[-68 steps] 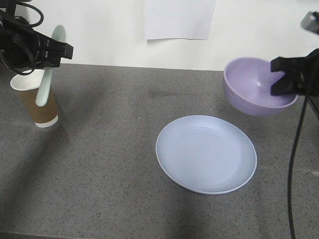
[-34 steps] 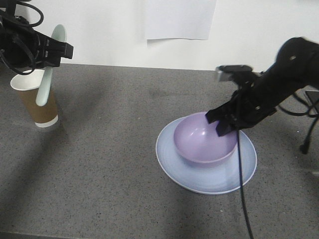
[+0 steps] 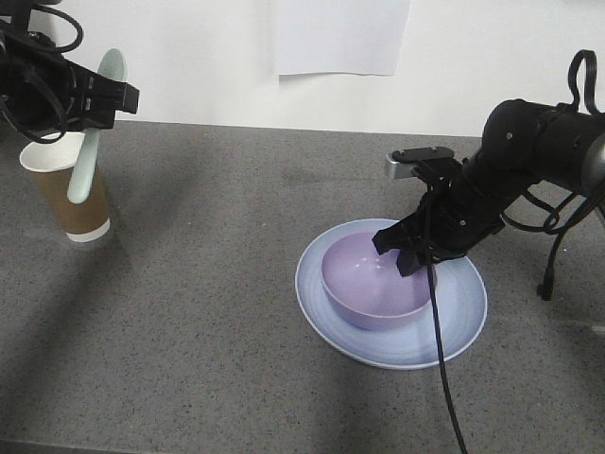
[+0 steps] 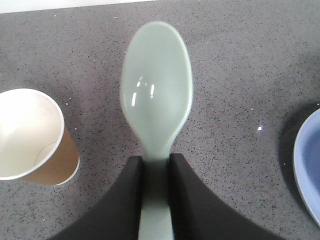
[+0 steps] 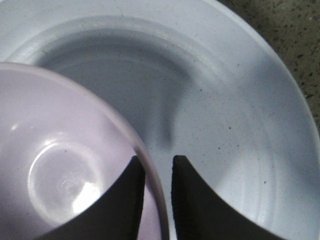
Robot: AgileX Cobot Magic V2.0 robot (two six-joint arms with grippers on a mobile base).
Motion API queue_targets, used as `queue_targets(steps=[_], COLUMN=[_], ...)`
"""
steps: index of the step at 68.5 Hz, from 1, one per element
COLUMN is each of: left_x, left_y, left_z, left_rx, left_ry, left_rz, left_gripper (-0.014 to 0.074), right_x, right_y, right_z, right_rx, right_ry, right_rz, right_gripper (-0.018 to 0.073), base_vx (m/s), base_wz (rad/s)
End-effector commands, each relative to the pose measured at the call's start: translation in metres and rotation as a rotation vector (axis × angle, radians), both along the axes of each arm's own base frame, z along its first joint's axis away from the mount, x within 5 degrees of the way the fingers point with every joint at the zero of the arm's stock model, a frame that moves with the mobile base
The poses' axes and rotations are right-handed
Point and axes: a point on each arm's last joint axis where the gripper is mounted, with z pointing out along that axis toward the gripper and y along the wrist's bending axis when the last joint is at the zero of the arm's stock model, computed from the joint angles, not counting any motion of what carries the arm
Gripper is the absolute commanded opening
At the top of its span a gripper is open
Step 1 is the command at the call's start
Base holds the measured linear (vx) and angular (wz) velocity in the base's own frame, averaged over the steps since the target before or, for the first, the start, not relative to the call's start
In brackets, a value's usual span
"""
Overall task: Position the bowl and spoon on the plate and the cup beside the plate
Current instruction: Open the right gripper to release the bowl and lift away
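One piece is resting in place: bowl (image 3: 364,284) on plate (image 3: 463,317).
My right fingers (image 5: 131,195) are pinching its two-o'clock rim, needing only to release; left fingers (image 4: 125,200) are clamping the spoon (image 4: 156,95).

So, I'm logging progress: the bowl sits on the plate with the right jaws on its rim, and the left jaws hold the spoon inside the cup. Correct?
Not quite. The left wrist view shows the spoon held in the left jaws beside the cup, not inside it; the cup is empty. The rest stands: bowl on plate, right jaws on its rim.
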Motion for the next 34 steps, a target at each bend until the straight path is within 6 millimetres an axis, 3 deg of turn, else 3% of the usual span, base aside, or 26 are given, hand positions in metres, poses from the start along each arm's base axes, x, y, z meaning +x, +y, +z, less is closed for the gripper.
queue_targets(steps=[1,20,31,34], left_x=[-0.006,-0.007,-0.007,-0.007], left_y=[-0.001,-0.002,-0.005,-0.005], left_z=[0.022,0.022,0.023,0.024], left_rx=[-0.034,-0.051,-0.094,-0.096], left_ry=[-0.105,-0.095,-0.101,-0.108], left_rz=[-0.002,-0.006,-0.013,-0.012], left_gripper=[-0.0006,-0.0006,-0.0006,-0.0006], right_x=[0.001,0.000,-0.008,-0.014], right_y=[-0.001,-0.002,-0.005,-0.007], right_z=[0.027,0.034,0.064,0.080], right_rx=[0.021,0.028,0.041,0.044], right_ry=[-0.101,-0.127,-0.238,-0.296], right_rz=[-0.011,-0.014,-0.019,-0.021], right_gripper=[0.0224,0.0379,0.0381,0.0381], base_vx=[0.00,0.00,0.00,0.00], base_wz=[0.00,0.00,0.00,0.00])
